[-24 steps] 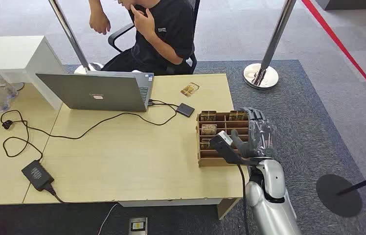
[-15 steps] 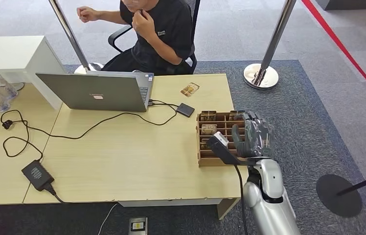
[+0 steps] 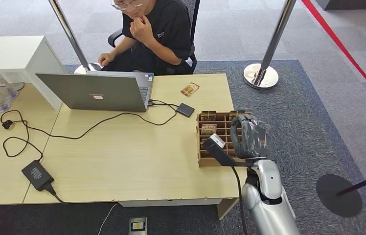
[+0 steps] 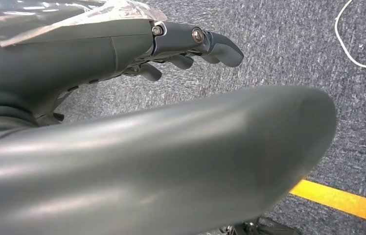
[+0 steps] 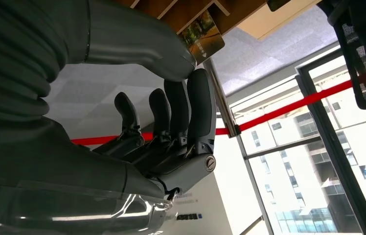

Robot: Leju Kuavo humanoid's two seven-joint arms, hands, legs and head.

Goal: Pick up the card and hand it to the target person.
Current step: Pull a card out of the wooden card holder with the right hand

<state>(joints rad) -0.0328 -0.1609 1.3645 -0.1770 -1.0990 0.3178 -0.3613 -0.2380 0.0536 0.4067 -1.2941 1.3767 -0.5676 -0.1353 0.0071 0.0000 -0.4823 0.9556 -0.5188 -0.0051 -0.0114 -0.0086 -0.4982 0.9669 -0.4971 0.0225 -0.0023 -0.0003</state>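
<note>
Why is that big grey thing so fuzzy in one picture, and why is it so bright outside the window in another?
In the left wrist view, the left hand sits so close to the camera that its thumb is out of focus, while the carpet behind is sharp. In the right wrist view, daylight through the window washes out the buildings outside, so the right hand looks dark against it.

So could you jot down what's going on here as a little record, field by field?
right hand: at the wooden card rack, thumb and fingers closing with nothing between them
left hand: hangs over grey carpet, holds nothing
person: seated behind the desk, one hand at the chin
laptop: open, facing the person
loose card: flat on the desk near the person
</note>
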